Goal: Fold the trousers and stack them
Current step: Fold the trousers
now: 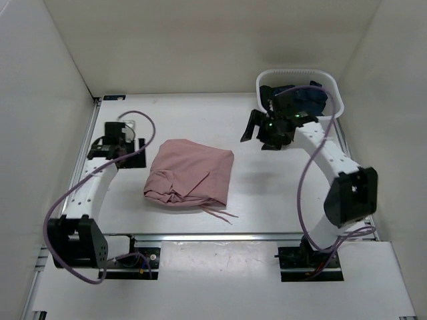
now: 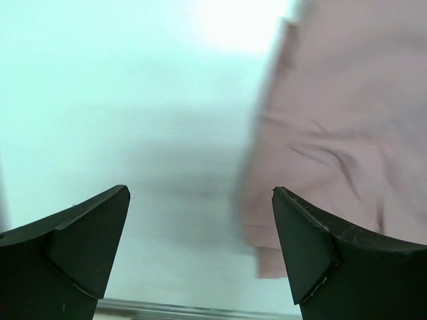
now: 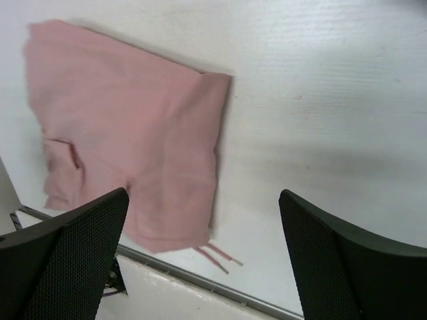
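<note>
Looks like the tail of the folding step: trousers (image 1: 190,173) lying in the middle of the table (image 1: 267,193) as a rough folded rectangle, bunched and wrinkled at the near left corner, drawstring (image 1: 220,213) trailing out toward the near edge. Empty on both sides. Left gripper (image 1: 125,137) in quick motion left of the cloth, spread wide, grasping nothing, with the pink edge just off its right finger in the wrist view. Right gripper (image 1: 257,127) likewise spread and empty, hanging far right of the trousers, beside the basket (image 1: 333,83). Probably calls next for squaring up the bunched corner, tucking in the drawstring, then carrying the bundle to a stacking spot; no such spot to be seen. Hard to make out: how many layers in the fold, and where the waistband sits. In the basket, only a dark garment (image 1: 308,99), half hidden behind the right wrist. Left wrist view blurred.
</note>
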